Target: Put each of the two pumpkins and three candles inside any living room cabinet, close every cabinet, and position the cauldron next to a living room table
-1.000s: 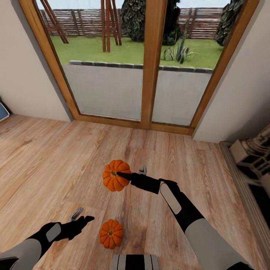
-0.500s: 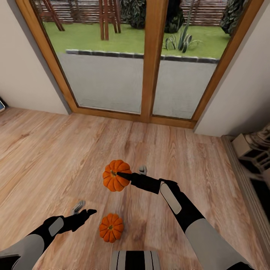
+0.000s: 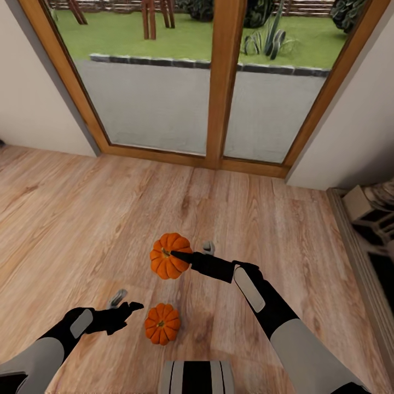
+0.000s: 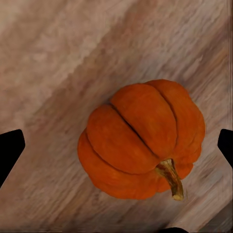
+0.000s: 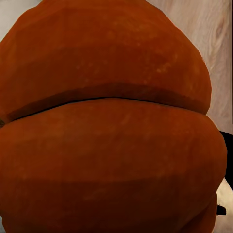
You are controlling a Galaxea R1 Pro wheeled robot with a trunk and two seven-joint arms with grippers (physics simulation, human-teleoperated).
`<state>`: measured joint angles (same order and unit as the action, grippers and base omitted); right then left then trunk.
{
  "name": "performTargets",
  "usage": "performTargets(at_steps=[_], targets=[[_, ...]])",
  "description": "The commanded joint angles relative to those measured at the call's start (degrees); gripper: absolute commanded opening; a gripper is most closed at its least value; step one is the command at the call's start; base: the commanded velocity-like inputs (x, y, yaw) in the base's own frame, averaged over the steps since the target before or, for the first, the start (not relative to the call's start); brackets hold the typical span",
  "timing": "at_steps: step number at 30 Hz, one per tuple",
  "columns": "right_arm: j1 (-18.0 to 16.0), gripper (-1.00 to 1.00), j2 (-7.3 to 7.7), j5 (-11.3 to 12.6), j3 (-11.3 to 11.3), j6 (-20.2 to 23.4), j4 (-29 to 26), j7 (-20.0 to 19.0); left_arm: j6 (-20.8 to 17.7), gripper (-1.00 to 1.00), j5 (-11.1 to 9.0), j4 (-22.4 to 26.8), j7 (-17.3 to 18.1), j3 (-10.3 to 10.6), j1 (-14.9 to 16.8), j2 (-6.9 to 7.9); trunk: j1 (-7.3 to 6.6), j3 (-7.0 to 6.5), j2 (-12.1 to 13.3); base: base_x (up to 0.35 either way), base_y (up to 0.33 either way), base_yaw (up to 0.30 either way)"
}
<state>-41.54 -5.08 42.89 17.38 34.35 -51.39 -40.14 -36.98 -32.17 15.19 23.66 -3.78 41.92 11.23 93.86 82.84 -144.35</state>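
Note:
One small orange pumpkin (image 3: 167, 264) hangs above the wood floor, with my right gripper (image 3: 189, 252) shut on it; up close in the right wrist view this pumpkin (image 5: 107, 121) blocks nearly everything else. A second pumpkin (image 3: 162, 323) rests on the floor near my base. My left gripper (image 3: 126, 302) hovers just left of it, open and holding nothing. In the left wrist view that pumpkin (image 4: 141, 136) lies stem-sideways on the planks, with a dark fingertip at either edge of the picture. The candles, cabinet and cauldron are out of view.
A wood-framed glass door (image 3: 219, 87) onto a patio and lawn fills the far wall. The ornate fireplace surround (image 3: 372, 219) juts in at the right edge. My base (image 3: 197, 377) shows at the bottom. Open plank floor (image 3: 82, 219) lies to the left.
The whole picture has shifted upward, so the camera has moved. My left gripper stays beside the floor pumpkin, a little nearer to it. The right gripper keeps its pumpkin unchanged.

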Motion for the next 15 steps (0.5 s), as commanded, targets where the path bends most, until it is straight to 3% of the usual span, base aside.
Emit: performTargets(at_steps=[1, 5, 7, 8, 9, 11, 13, 15], targets=[[-0.03, -1.0, -0.01, 0.61, -0.03, 0.48, -0.02, 0.15, -1.11, 1.0, 0.09, 0.47, 0.1, -0.37, 0.01, 0.05, 0.01, 0.26, -0.03, 0.0, 0.0, 0.0], [-0.03, -1.0, -0.01, 0.61, -0.2, 0.53, -0.02, 0.15, -2.14, 1.0, 0.15, 1.28, 1.9, -0.36, 0.01, 0.37, 0.12, 1.15, -0.08, 0.0, 0.0, 0.0], [-0.03, -1.0, -0.09, 0.61, -0.22, 0.53, 0.01, 0.15, -2.43, 1.0, 0.22, 1.83, 2.81, 0.62, 0.59, 0.6, 0.17, 1.59, -0.11, 0.0, 0.0, 0.0], [-0.03, -1.0, -0.12, 0.61, -0.24, 0.54, -0.01, 0.15, -4.85, 1.0, 0.23, 4.12, 3.45, 4.06, 1.84, 1.56, 0.19, 1.81, -0.12, 0.0, 0.0, 0.0], [-0.03, -1.0, -0.1, 0.61, -0.24, 0.55, -0.02, 0.15, -5.65, 1.0, 0.22, 4.91, 3.63, 5.01, 1.98, 1.76, 0.22, 2.04, -0.14, 0.0, 0.0, 0.0], [-0.03, -1.0, 0.03, 0.63, -0.27, 0.6, -0.02, 0.15, -9.26, 1.0, 0.19, 9.53, 5.21, 9.43, 2.37, 2.47, 0.27, 2.48, -0.16, 0.0, 0.0, 0.0], [-0.03, -1.0, 0.16, 0.67, -0.38, 0.62, -0.02, 0.15, -10.78, 1.0, 0.17, 12.46, 8.2, 12.42, 2.51, 2.39, 0.32, 2.92, -0.19, 0.0, 0.0, 0.0], [-0.03, -1.0, 0.21, 0.69, -0.4, 0.68, -0.02, 0.12, -10.91, 1.0, 0.13, 12.87, 9.44, 13.11, 2.54, 2.31, 0.37, 3.37, -0.22, 0.0, 0.0, 0.0]])
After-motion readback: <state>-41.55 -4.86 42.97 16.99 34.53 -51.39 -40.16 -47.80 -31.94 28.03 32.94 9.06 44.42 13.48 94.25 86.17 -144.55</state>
